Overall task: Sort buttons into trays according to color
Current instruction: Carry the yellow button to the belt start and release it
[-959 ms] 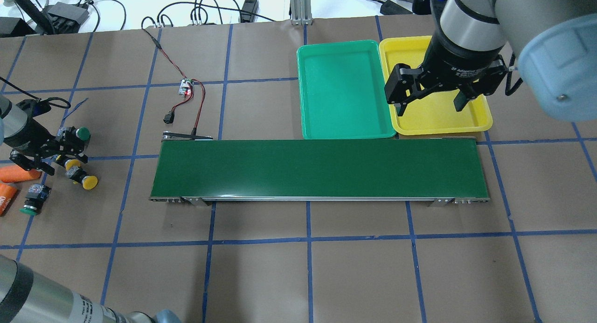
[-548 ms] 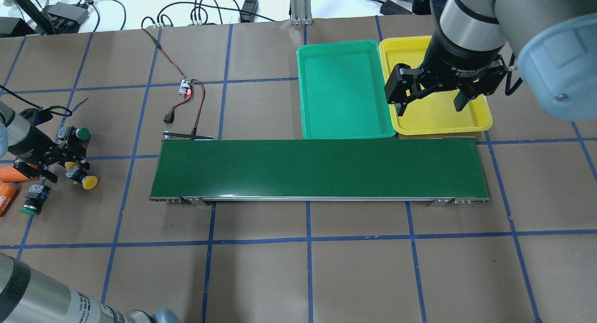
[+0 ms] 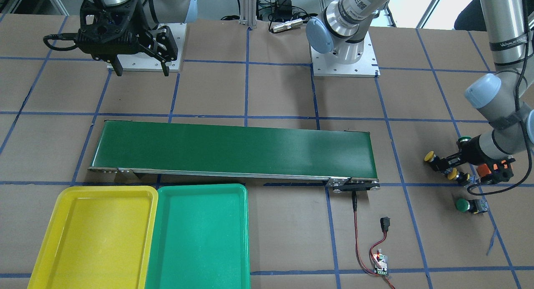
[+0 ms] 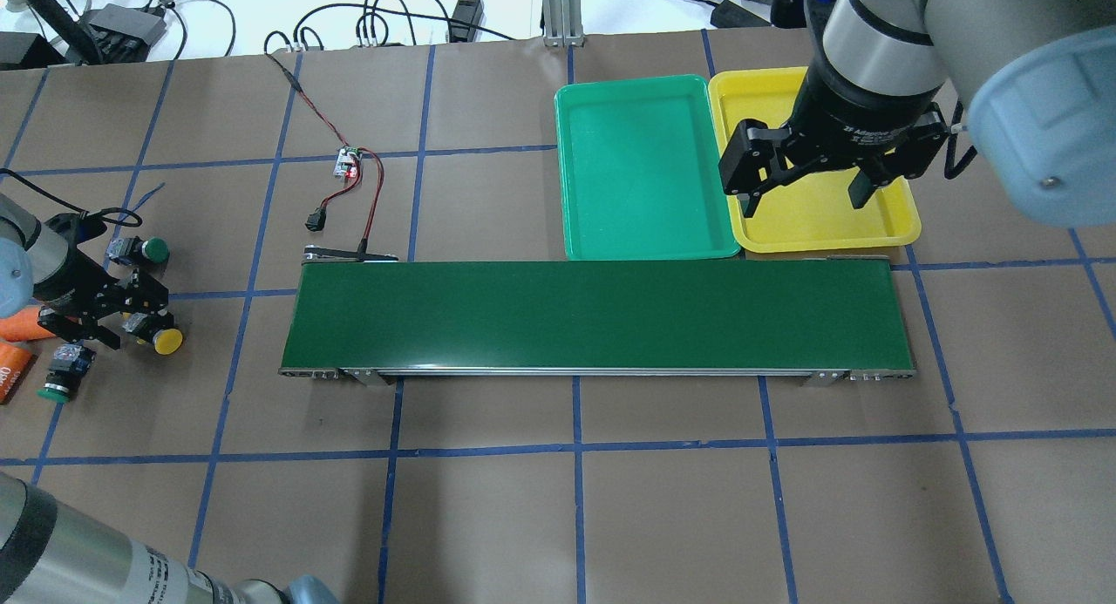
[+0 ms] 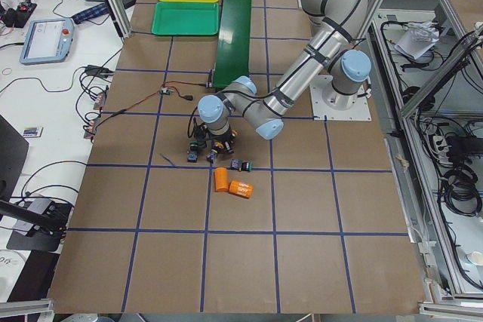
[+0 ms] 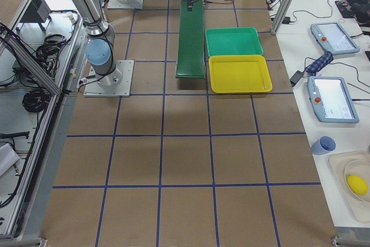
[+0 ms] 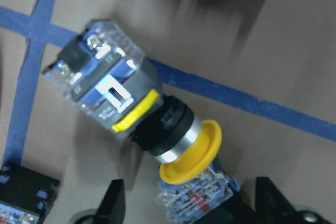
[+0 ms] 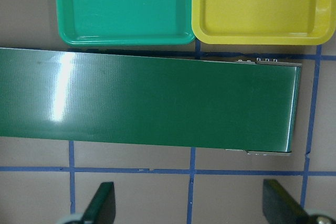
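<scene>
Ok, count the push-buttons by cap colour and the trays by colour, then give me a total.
Yellow-capped buttons: 2
Green-capped buttons: 2
Yellow tray: 1
Green tray: 1
Total: 6

Round my left gripper (image 4: 109, 318) it is tight. One yellow button (image 7: 157, 124) lies just ahead of the spread fingers, with a second button (image 7: 195, 199) touching it between them. Green buttons sit just beyond (image 4: 155, 249) and just nearer (image 4: 57, 388), and two orange cylinders (image 4: 22, 325) block the left. To the right I have open table up to the belt (image 4: 593, 316). Wires (image 4: 375, 194) clutter the far side of its left end. The green tray (image 4: 645, 168) and the yellow tray (image 4: 819, 229) line its far right.
</scene>
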{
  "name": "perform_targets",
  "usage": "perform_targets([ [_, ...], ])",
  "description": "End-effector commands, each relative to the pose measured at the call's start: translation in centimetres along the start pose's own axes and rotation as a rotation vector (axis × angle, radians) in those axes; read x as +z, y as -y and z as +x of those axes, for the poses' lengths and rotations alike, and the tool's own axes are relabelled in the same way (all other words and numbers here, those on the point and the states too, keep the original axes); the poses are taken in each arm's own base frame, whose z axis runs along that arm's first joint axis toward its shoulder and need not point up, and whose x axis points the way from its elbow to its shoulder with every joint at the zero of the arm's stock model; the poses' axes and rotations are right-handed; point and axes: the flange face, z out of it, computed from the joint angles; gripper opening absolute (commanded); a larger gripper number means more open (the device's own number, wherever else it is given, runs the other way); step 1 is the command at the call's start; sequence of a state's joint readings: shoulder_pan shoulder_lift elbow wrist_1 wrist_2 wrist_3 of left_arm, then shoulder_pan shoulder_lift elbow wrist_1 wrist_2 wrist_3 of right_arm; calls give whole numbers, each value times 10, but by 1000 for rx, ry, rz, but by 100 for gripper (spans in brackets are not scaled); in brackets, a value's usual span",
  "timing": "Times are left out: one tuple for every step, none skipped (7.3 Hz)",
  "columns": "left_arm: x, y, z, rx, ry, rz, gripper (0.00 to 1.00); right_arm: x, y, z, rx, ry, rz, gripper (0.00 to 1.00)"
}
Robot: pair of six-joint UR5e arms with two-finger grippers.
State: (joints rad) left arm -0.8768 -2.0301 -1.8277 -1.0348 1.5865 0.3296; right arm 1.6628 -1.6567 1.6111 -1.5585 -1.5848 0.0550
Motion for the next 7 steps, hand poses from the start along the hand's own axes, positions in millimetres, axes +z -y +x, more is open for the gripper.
perform_targets([
  [-15,-5,5,2,-2,-8,0,0,0,0,0,0,0,100],
  [-36,-14,12,1,-10,-17,0,0,1,0,-1,-1,-1,100],
  [-62,-26,35,18,-20,-2,0,0,0,0,0,-1,1,100],
  [-88,-43,93,50,-58,8,0,0,0,0,0,-1,1,100],
  [-102,-61,146,8,-44,28,0,0,1,0,0,0,-1,100],
  [-107,-79,192,28,-36,29,0,0,1,0,0,0,-1,100],
  [-102,-100,229,-95,-55,8,0,0,1,0,0,0,-1,100],
])
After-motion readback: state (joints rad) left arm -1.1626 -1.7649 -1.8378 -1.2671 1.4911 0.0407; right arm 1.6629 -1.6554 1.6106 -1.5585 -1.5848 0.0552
